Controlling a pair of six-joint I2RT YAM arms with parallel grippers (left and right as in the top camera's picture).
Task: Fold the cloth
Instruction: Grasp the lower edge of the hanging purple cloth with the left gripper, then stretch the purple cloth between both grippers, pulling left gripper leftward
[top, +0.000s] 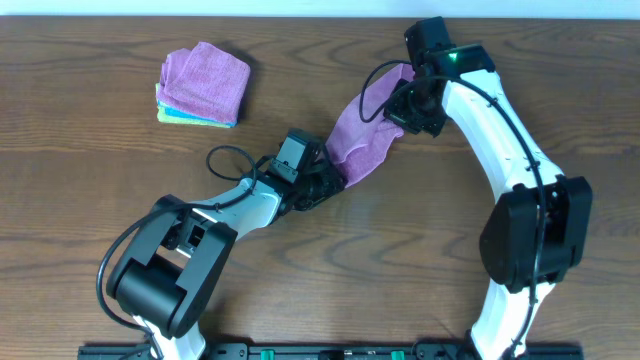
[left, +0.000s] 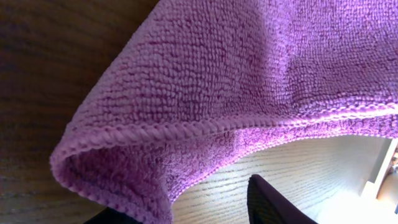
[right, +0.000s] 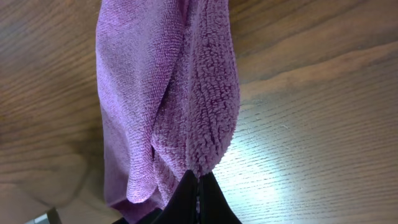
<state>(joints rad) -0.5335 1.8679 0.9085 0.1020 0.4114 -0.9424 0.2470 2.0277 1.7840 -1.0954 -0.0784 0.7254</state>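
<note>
The soft purple terry washcloth hangs off the wood-grain table, strung as a sagging band between the two arms. It sits slightly toward 1 o'clock from the table's centre in the overhead view.

At the cloth's 1 o'clock end, the right gripper is closed tight. Its wrist view shows the dark fingers pressed together on a bunched, doubled edge, with the rest of the cloth trailing away over the table.

At the 7 o'clock end is the left gripper. In its wrist view the hemmed edge curls over right in front of the camera and one dark finger shows below. I cannot tell whether those jaws have the cloth pinched or only stand around it.

The step in hand looks like getting a second hold so the cloth can be spread. To do it well, the left jaws should take the hem near a true corner, not a bunched fold. Both grips should then draw apart until the band flattens, before it is lowered to the table.

A neat stack of purple, teal and yellow-green cloths lies well apart, toward 10 o'clock from the cloth.

No brand, label or writing can be read in any view.
</note>
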